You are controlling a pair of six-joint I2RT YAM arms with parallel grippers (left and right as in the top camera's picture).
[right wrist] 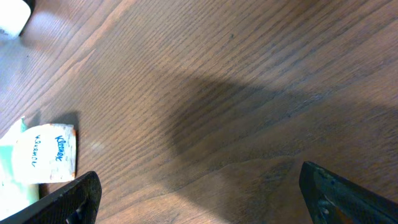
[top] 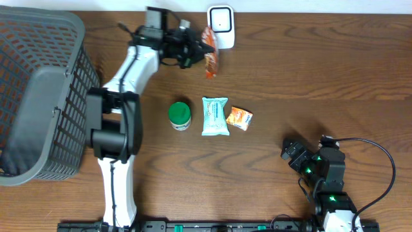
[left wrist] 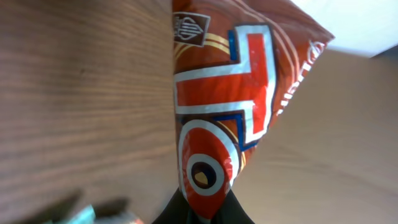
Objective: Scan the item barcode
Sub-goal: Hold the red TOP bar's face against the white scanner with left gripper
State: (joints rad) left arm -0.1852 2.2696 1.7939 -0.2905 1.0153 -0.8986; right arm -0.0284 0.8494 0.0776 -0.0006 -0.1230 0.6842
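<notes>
An orange-red snack packet (top: 210,59) hangs at the back of the table, my left gripper (top: 199,49) shut on its end. The white scanner (top: 220,26) stands just beyond and to the right of it. In the left wrist view the packet (left wrist: 230,106) fills the middle, pinched at its lower tip by the gripper (left wrist: 203,214), with the scanner's white body (left wrist: 364,22) in the top right corner. No barcode shows on the face I see. My right gripper (top: 288,149) rests open at the front right; in its own view the gripper (right wrist: 202,199) holds nothing.
A green-lidded can (top: 179,116), a pale green tissue pack (top: 215,116) and a small orange packet (top: 239,118) lie mid-table. A grey basket (top: 38,96) stands at the left edge. The tissue pack (right wrist: 43,155) shows left in the right wrist view.
</notes>
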